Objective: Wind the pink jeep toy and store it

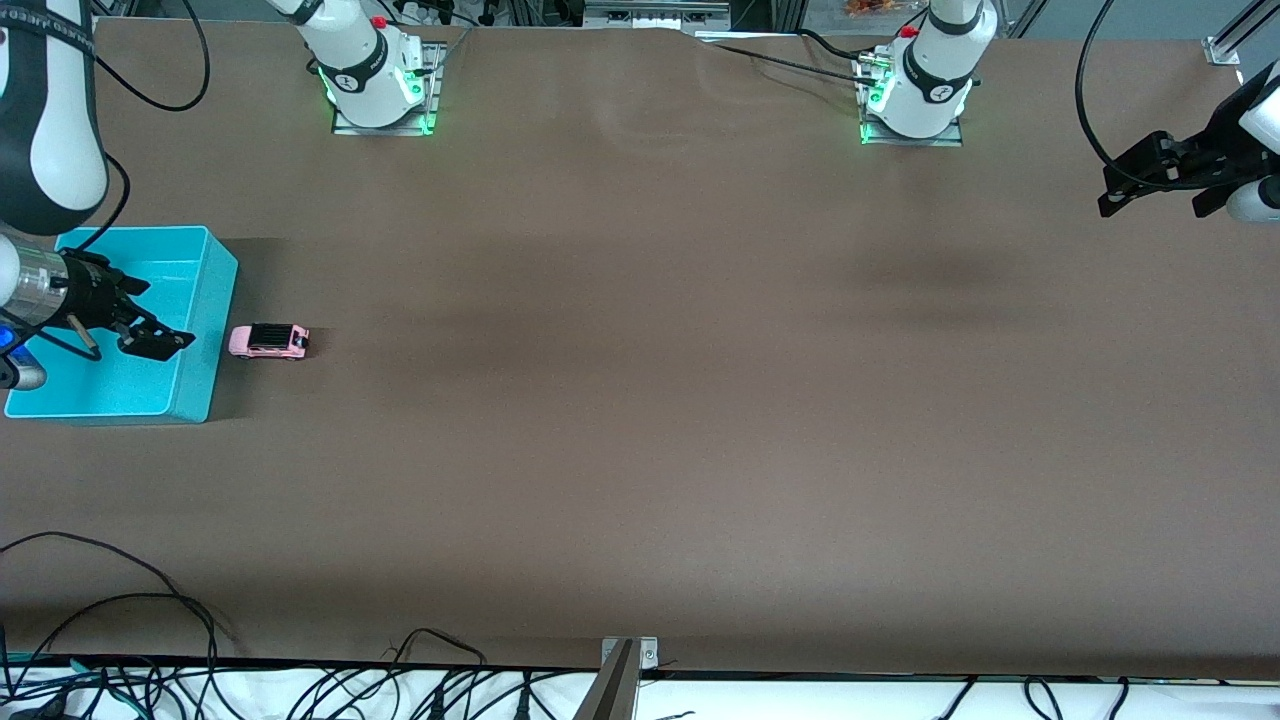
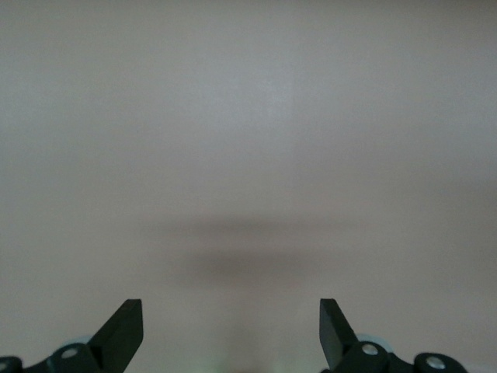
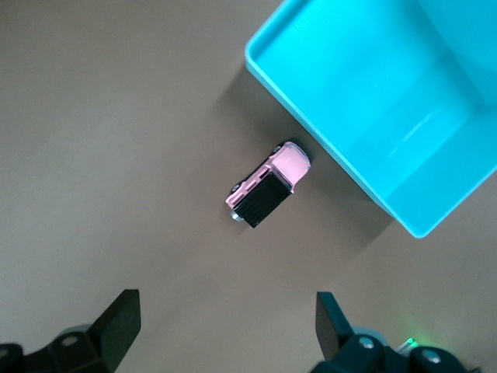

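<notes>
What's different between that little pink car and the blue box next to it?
The pink jeep toy is tiny; the turquoise bin is far larger. The toy is pink with a black roof and dark wheels; the bin is one plain turquoise. The toy is a closed little car shape, while the bin is an open-topped box with nothing seen inside. The right claw hangs over the bin, not over the toy. Both rest on the brown table, side by side at the right arm's end.

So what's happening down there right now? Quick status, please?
Right gripper open, over the turquoise bin. Left gripper open, waiting at its end of the table. Pink jeep toy on the table beside the bin, not yet picked up. Nothing in the way.
</notes>
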Robot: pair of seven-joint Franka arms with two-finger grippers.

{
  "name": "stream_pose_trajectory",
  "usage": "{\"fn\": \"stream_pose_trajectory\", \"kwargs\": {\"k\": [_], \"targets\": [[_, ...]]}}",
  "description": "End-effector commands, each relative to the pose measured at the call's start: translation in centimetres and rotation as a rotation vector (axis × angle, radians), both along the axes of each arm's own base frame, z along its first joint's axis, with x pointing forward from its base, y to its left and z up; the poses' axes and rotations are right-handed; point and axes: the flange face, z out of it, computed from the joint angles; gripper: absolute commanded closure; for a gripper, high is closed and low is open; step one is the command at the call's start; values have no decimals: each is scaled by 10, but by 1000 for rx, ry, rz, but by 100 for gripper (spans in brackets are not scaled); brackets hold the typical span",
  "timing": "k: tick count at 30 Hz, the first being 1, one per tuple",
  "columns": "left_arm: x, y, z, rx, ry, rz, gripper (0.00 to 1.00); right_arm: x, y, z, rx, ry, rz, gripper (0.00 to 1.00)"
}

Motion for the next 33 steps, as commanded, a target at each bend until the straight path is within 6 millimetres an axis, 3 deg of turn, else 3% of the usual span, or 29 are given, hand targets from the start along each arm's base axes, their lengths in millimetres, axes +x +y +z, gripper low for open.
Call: {"fn": "stream_pose_trajectory", "kwargs": {"k": [1,14,19,23,33], "targets": [[2,-1,5,17,5,-5,0,-12,-11,-34,-2,-4,-119,0],[2,-3,4,16,8,-6,0,-43,-14,-123,-57,-50,-377,0],[2,-3,4,17,8,-8,0,-74,-14,-153,-56,-101,-409,0],[2,-5,4,16,8,-6,0,-99,-30,-166,-51,-151,-474,0],[2,-3,2,16,11,-2,0,-92,-33,-191,-40,-191,-658,0]]}}
